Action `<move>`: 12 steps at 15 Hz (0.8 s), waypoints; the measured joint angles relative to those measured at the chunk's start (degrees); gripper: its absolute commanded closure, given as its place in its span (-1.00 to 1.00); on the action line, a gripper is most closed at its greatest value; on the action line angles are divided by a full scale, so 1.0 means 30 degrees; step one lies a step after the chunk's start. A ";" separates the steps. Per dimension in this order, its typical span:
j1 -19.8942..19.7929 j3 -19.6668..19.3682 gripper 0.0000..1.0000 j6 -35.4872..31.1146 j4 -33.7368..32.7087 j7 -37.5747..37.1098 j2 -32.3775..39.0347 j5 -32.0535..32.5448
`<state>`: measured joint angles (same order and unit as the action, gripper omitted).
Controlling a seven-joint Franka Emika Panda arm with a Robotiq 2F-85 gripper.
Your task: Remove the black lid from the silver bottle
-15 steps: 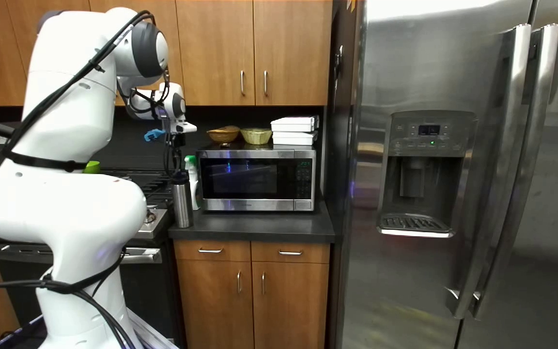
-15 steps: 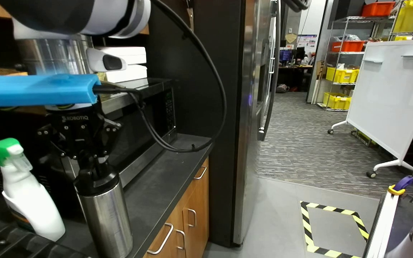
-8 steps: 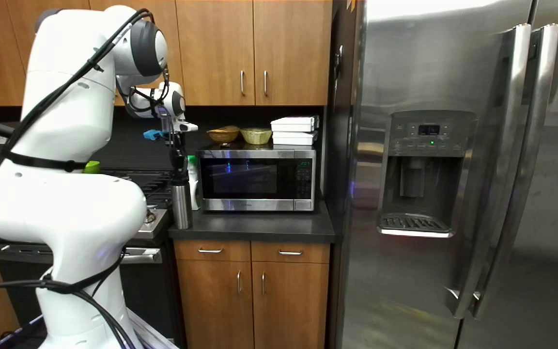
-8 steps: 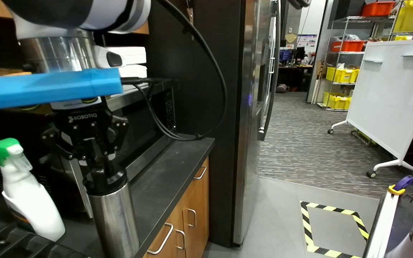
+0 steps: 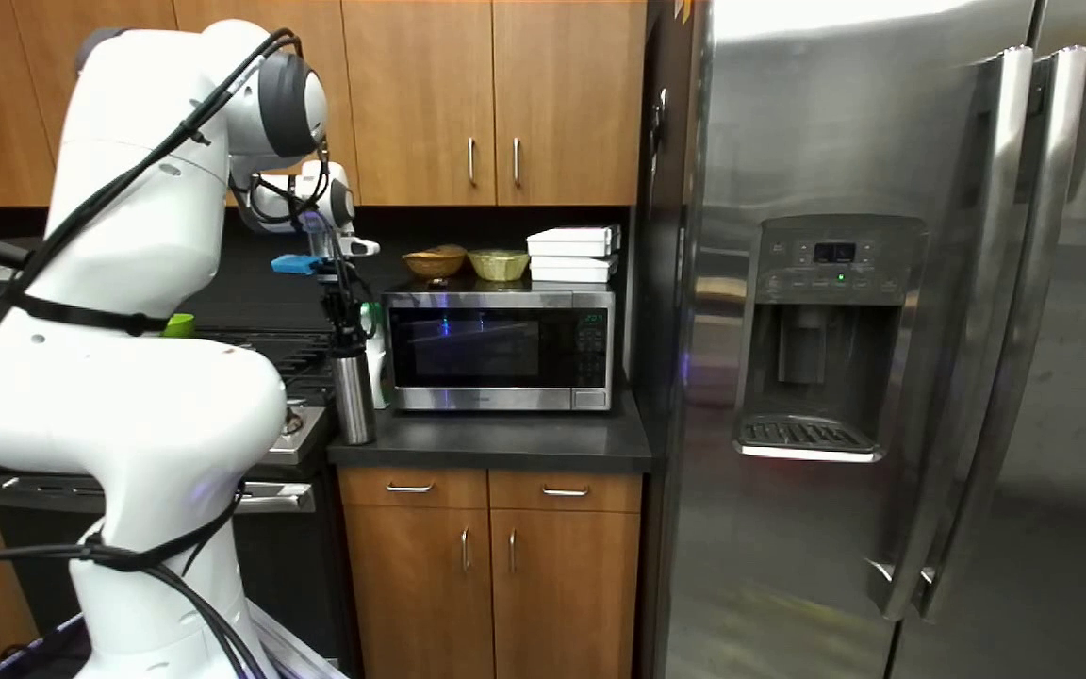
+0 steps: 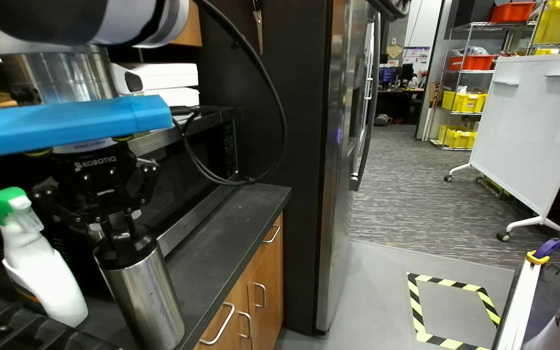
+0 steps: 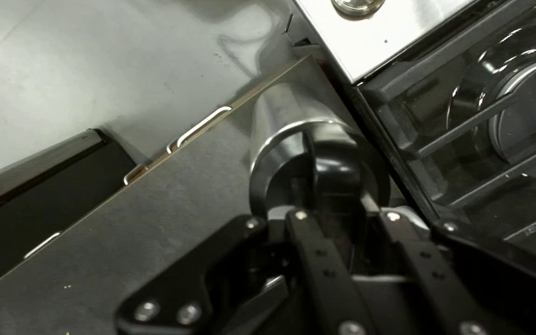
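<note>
The silver bottle (image 6: 141,296) stands on the dark counter by the stove, leaning a little in an exterior view. It also shows in an exterior view (image 5: 353,401) and in the wrist view (image 7: 282,104). The black lid (image 6: 124,252) sits on its top and has a raised loop, seen in the wrist view (image 7: 337,163). My gripper (image 6: 120,228) points down over the lid. In the wrist view its fingers (image 7: 335,200) lie on both sides of the loop and are shut on it. The fingertips are partly hidden in dark shadow.
A white spray bottle (image 6: 42,267) with a green head stands close to the gripper. The microwave (image 5: 502,349) is beside them on the counter (image 6: 207,248). The stove (image 7: 482,139) adjoins the bottle. A blue cover (image 6: 71,124) and a looping cable (image 6: 280,116) are on the arm.
My wrist has turned, swinging the blue cover. The gripper and the lidded bottle's top shifted right, then back left; the bottle leans more now than half a second ago.
</note>
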<state>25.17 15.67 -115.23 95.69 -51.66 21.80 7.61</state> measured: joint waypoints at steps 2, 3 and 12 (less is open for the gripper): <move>0.0213 -0.0054 0.89 -0.0022 -0.0563 0.0456 0.0400 0.0123; 0.0290 -0.0091 0.89 -0.0036 -0.0834 0.0700 0.0594 0.0123; 0.0332 -0.0495 0.89 0.0002 -0.2175 0.4339 0.1492 0.0099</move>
<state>26.17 14.19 -115.22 89.16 -38.64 26.28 7.90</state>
